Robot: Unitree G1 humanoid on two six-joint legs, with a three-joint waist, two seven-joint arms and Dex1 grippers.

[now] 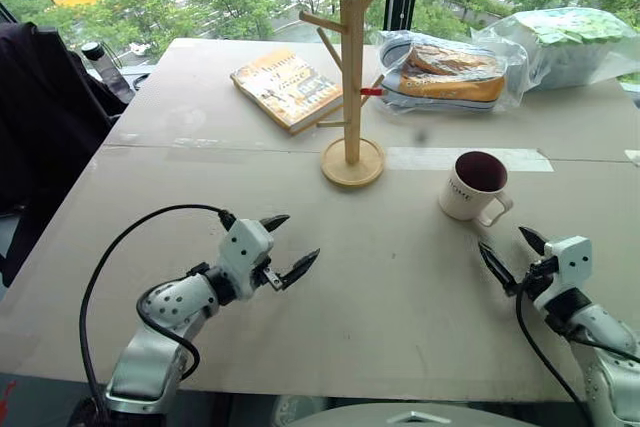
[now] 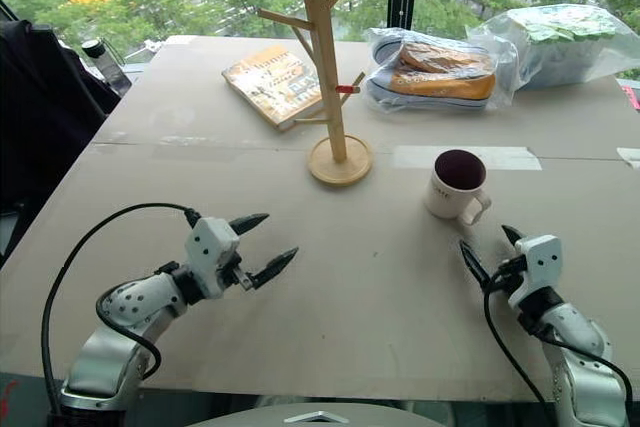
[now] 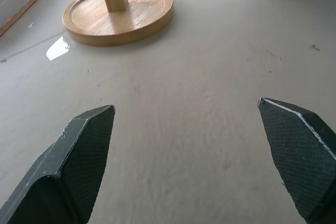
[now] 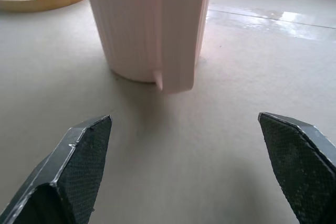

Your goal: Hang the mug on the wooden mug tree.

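1. Just ahead of the right gripper (image 1: 513, 254), toward the far edge of the desk (image 1: 380, 307), stands the mug (image 1: 472, 186). The gap between them is short and bare. The right wrist view looks straight at the mug's side between the two spread fingers.
2. That gripper's jaws are wide apart and hold nothing. The left gripper (image 1: 287, 248) is also wide open and empty, over the near left part of the desk, well apart from the mug.
3. So the right arm is clearly the nearer one, and I judge the pick-up to be its job.
4. The mug stands upright on its base, its long axis vertical and its mouth up. Its loop handle (image 1: 497, 210) points toward the near right, roughly at the right gripper.
5. It sits on the right half of the desk, near the strip of pale tape, and touches nothing else.
6. The wooden mug tree (image 1: 352, 87) stands upright to the mug's left, near the middle of the desk and a little farther back, with slanted pegs on several sides.
7. The mug looks pale pink on the outside, with a dark maroon inside and small dark lettering on its side. It seems empty.
8. As I judge it, the task has hardly begun: the mug is not yet gripped.
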